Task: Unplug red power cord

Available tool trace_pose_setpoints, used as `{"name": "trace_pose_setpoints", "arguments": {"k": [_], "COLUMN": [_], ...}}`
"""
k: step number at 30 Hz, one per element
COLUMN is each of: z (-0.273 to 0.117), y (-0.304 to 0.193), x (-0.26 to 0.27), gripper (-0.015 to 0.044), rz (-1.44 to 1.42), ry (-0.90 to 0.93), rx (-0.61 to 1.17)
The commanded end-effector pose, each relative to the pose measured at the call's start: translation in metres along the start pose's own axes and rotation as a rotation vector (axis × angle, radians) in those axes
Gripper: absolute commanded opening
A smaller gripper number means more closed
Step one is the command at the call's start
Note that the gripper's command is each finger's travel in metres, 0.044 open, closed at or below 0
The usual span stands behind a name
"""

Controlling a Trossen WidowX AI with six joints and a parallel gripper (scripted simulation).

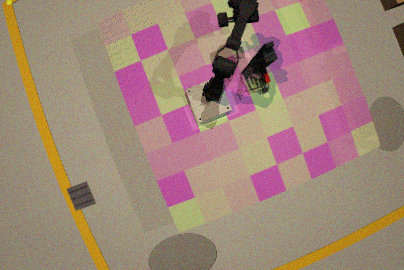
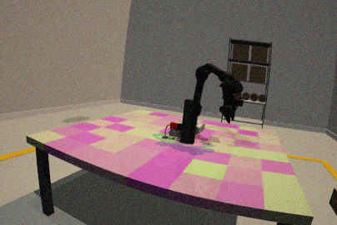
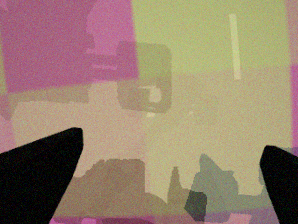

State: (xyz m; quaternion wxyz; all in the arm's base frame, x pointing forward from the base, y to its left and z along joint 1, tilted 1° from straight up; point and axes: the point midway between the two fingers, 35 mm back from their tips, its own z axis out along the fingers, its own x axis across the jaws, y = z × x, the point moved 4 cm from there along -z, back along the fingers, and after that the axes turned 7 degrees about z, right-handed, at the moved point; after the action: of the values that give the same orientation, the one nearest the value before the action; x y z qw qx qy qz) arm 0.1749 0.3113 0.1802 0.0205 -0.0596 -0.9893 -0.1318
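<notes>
Near the middle of the checkered counter (image 2: 233, 188), the red plug (image 2: 173, 126) sits at the power strip (image 2: 199, 127), just beside an upright black block, which partly hides the strip. Raised beyond them, the gripper (image 2: 228, 118) has its fingers spread wide, holding nothing. Broad patches of counter reach every edge; a shelf (image 2: 249, 72) stands behind.
</notes>
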Motion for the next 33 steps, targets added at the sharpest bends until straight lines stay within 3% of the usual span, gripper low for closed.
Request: {"name": "trace_pose_setpoints", "arguments": {"k": [1,9,25,33], "z": [0.0,-0.008,-0.076,-0.09], "y": [0.0,-0.002,-0.057,-0.129], "x": [-0.001,-0.039,-0.16,-0.203], "gripper": [0.0374,0.0164,0.016,0.016], "rz": [0.004,0.254,1.043,1.446], "ry": [-0.001,-0.079,-0.308,-0.38], "rx": [-0.001,-0.09,-0.434,-0.477]}}
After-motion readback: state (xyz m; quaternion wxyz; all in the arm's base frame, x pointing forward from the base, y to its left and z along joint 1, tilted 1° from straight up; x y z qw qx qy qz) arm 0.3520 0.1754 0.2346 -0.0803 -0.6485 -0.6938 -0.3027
